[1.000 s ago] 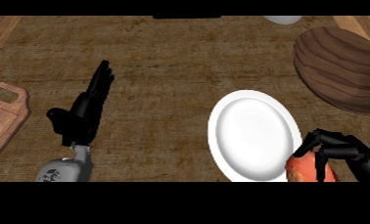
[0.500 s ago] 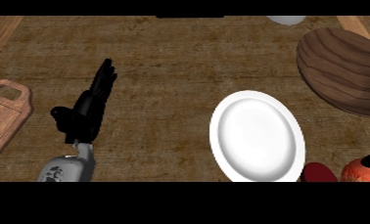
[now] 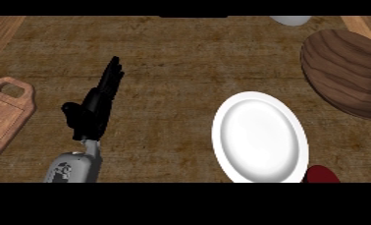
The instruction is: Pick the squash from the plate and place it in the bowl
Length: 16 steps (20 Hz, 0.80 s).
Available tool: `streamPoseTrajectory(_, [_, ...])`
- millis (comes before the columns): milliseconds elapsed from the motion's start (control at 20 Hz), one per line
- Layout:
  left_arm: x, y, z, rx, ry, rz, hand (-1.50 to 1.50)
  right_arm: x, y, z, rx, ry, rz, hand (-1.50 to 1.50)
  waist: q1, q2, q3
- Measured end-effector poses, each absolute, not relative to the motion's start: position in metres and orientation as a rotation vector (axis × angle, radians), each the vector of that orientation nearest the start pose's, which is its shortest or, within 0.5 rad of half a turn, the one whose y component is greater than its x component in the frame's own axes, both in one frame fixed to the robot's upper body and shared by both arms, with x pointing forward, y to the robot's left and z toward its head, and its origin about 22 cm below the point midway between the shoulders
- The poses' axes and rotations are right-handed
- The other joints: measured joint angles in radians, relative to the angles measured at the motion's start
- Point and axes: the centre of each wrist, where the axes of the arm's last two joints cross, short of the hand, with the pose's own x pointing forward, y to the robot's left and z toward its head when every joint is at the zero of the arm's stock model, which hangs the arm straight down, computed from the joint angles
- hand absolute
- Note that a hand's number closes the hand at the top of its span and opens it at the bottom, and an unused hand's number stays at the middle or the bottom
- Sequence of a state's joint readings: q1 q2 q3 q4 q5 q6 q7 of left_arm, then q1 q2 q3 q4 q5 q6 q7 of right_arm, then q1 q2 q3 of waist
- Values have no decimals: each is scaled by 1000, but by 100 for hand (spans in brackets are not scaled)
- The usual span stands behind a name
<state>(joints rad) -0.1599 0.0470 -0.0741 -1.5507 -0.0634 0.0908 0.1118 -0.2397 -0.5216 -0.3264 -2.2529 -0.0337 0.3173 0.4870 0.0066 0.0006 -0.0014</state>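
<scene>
I find the left hand (image 3: pixel 92 108) over the left part of the counter (image 3: pixel 181 62), resting open with its fingers straight and pointing toward the far edge, holding nothing. The right hand is out of my view. The white plate (image 3: pixel 259 138) lies near the front right. The wooden bowl (image 3: pixel 340 67) sits at the right edge, apart from it. A dark red rounded piece shows just beside the plate's near-right rim, cut off by the view's edge.

You see a dark brown wood-grain counter (image 3: pixel 181 57) filling the frame. At the left edge, note a lighter wooden cutting board (image 3: pixel 9 117), partly cut off.
</scene>
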Motion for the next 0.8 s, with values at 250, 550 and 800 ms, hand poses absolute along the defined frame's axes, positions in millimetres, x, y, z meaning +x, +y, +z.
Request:
streamPoseTrajectory(250, [273, 210, 33, 60, -1586, -119, 0, 227, -309, 268, -613, -1863, 582, 150, 3, 1, 1])
streamPoseTrajectory(550, [275, 210, 29, 51, -1591, -125, 0, 264, -328, 263, -836, -1756, 663, 150, 10, 4, 1])
streamPoseTrajectory(800, [275, 204, 29, 52, -1600, -130, 0, 300, -353, 235, -949, -1692, 702, 150, 13, 5, 2])
